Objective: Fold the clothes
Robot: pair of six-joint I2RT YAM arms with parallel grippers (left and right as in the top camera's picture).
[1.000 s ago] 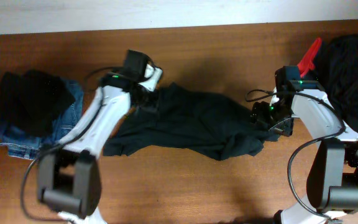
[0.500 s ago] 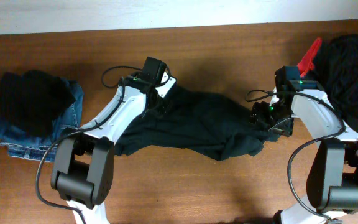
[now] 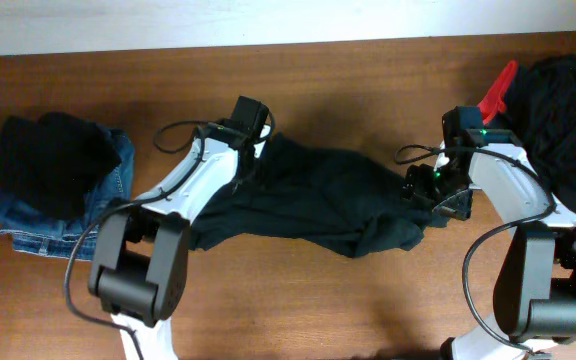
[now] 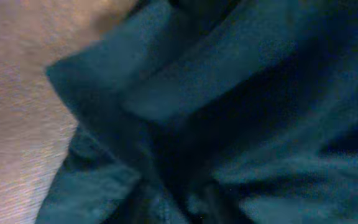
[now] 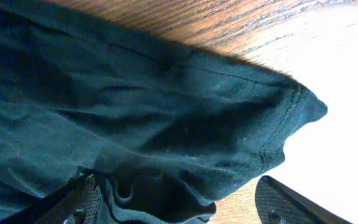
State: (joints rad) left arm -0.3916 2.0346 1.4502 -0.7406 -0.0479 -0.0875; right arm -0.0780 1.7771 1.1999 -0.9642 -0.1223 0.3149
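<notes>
A blackish-teal T-shirt lies crumpled across the middle of the wooden table. My left gripper is pressed down on the shirt's upper left edge. In the left wrist view, blurred folds of the T-shirt fill the frame and gather to a pinch at my left gripper, whose dark fingers stand close together. My right gripper sits at the shirt's right end. It is open in the right wrist view, fingers wide apart either side of a loose hemmed edge.
A black garment lies on blue jeans at the far left. A heap of dark clothes with a red object beside it fills the back right corner. A pale strip runs behind the table's far edge.
My left arm has swung right along the shirt's top edge and settled onto the cloth, and its jaws have narrowed. The right arm and the shirt's right end have not moved.
</notes>
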